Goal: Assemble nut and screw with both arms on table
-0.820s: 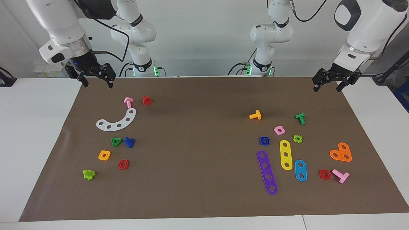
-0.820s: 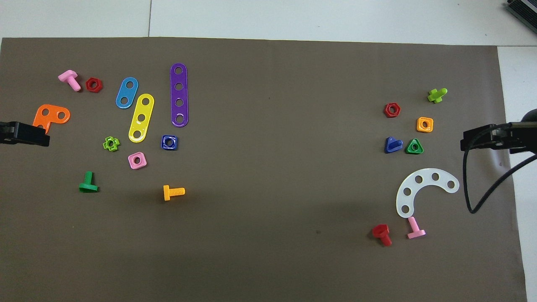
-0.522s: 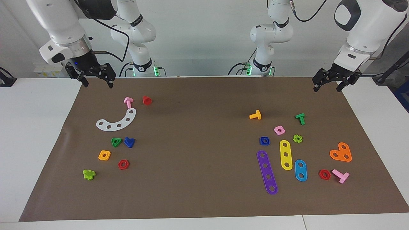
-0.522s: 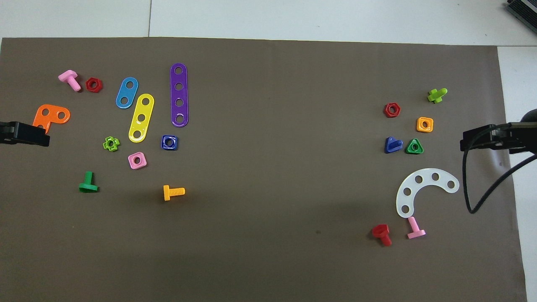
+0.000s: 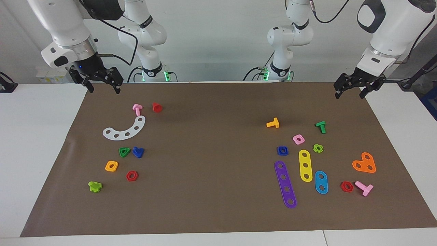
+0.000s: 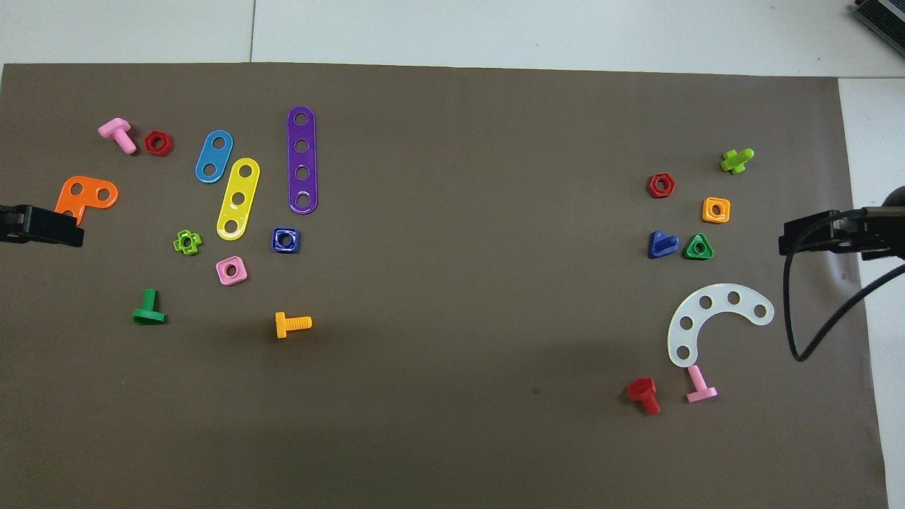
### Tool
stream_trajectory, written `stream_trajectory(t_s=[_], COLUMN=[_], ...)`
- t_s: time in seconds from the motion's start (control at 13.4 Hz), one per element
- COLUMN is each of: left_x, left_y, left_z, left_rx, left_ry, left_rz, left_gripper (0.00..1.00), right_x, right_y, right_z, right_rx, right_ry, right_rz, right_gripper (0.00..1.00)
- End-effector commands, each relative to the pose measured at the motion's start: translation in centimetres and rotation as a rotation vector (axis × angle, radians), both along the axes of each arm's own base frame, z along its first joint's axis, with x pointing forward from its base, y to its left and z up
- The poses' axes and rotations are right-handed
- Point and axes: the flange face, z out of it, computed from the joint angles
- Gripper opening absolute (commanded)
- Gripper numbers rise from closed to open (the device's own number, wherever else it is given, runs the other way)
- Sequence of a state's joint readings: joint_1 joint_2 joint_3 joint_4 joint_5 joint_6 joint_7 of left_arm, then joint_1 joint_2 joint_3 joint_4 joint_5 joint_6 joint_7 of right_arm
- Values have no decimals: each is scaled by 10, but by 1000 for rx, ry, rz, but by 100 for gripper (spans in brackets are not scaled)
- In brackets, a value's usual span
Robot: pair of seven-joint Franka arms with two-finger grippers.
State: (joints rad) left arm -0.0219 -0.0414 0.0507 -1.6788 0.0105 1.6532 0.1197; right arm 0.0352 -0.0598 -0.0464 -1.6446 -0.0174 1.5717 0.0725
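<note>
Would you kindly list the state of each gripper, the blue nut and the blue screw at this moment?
left gripper: open, empty, raised over the mat's corner.
right gripper: open, empty, raised over the mat's corner.
nut: lying flat, hole up, untouched, beside the purple strip.
screw: loose on the mat, unassembled, beside the green triangular nut.

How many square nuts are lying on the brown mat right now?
3. Dark-blue square plastic nut beside the pink square plastic nut, toward the left arm's end; orange-yellow square plastic nut toward the right arm's end. None looks hidden.
</note>
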Motion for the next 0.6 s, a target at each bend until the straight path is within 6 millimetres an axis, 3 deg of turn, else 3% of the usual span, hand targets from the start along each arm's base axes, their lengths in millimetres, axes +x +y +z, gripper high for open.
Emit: stream_trajectory(t_s=[0.0, 0.07, 0.3, 0.52], left_x=[-7, -7, -7, -7], left_y=[1, 1, 1, 1], left_z=[0, 1, 1, 1], left_rx=[19, 18, 18, 18], left_ry=[-2, -4, -4, -4], left_rz=[6, 6, 6, 6], left_gripper=[100, 100, 100, 100], right_x=[-3, 3, 13, 45], right_y=[6, 9, 34, 45], right_z=[1, -6, -69, -134], right_rx=[21, 19, 20, 18], right_ry=[-33, -53, -46, -30], right_rz=[22, 25, 71, 94], right_gripper=[100, 100, 100, 100])
